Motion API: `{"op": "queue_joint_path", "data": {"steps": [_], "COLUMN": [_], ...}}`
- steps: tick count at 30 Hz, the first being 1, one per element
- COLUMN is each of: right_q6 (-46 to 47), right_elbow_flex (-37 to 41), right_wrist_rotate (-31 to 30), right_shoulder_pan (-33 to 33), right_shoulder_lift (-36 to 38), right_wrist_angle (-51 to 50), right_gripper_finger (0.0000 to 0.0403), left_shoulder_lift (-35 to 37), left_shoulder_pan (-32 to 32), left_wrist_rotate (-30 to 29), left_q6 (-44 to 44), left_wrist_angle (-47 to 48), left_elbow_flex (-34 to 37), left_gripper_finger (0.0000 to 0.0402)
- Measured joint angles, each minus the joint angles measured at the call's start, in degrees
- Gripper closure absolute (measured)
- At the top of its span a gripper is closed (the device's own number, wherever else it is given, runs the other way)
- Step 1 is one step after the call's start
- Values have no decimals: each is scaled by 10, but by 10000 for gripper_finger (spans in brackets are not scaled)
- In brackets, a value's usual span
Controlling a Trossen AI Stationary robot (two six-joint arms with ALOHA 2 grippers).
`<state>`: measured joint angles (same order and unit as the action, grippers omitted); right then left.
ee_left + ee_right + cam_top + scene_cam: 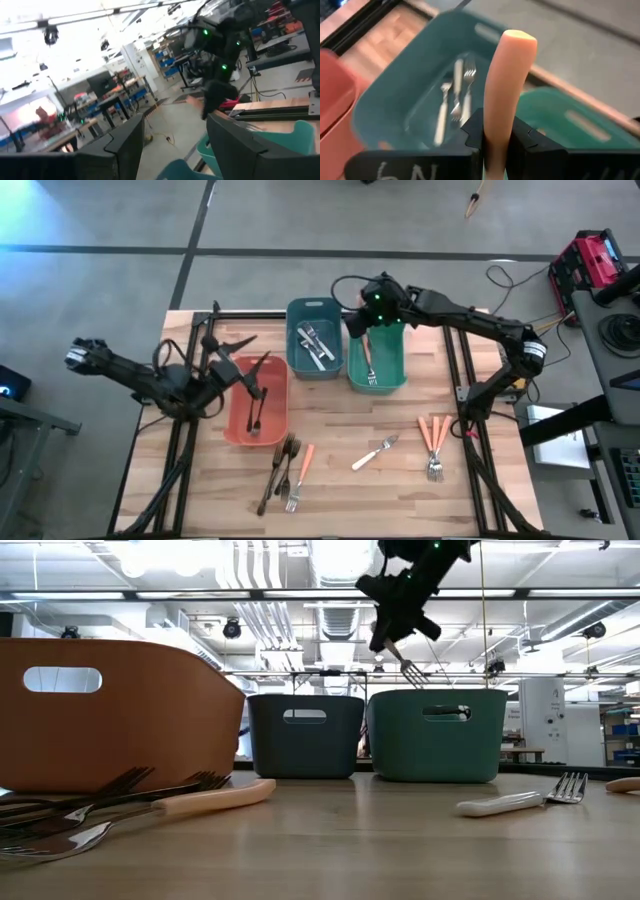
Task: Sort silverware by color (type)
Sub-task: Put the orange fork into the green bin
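My right gripper [363, 318] hangs over the far left corner of the green bin [392, 362], shut on an orange-handled fork [408, 667]. One fork [370, 370] lies inside that bin. The blue bin [296, 348] holds silver utensils [455, 100], and the salmon bin [236, 420] holds two dark utensils [254, 416]. My left gripper [250, 365] hovers open above the salmon bin's far end. On the near table lie dark bronze utensils [281, 465], an orange-handled fork [301, 472], a pale-handled fork [374, 453] and several orange-handled forks [432, 442]. My right gripper pinches the fork by its orange handle [504, 107] between the two fingers [472, 132]. The handle's rounded free end [519, 39] sticks out past them. The fork is lifted clear and tilted, its tines [412, 673] pointing down toward the green bin.
The three bins stand toward the far side of the table, the salmon one nearest the left edge. Bare wood shows at the near centre [350, 500] and by the table's right edge. Black frame rails [462, 375] run along both sides.
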<state>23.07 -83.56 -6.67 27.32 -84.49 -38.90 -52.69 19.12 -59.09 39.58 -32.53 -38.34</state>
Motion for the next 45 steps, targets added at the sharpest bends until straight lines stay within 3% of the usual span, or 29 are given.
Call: {"op": "queue_joint_path", "data": {"steps": [4, 12, 27, 45], "right_q6": [26, 41, 62, 140], "right_elbow_flex": [12, 39, 88, 139], "right_wrist_rotate": [33, 4, 21, 10], "right_shoulder_pan": [0, 22, 37, 33], "right_shoulder_lift": [0, -1, -49, -49], "right_wrist_angle": [-20, -37, -46, -72], "right_gripper_finger": [374, 374, 374, 369], "left_shoulder_lift": [43, 88, 81, 90], "left_shoulder_pan": [-44, -153, -272, -310], "left_wrist_rotate": [62, 192, 195, 177], "left_q6": [15, -24, -23, -10], "left_wrist_angle": [32, 102, 122, 126], "left_elbow_flex": [3, 3, 3, 3], "left_gripper_finger": [203, 203, 203, 203]}}
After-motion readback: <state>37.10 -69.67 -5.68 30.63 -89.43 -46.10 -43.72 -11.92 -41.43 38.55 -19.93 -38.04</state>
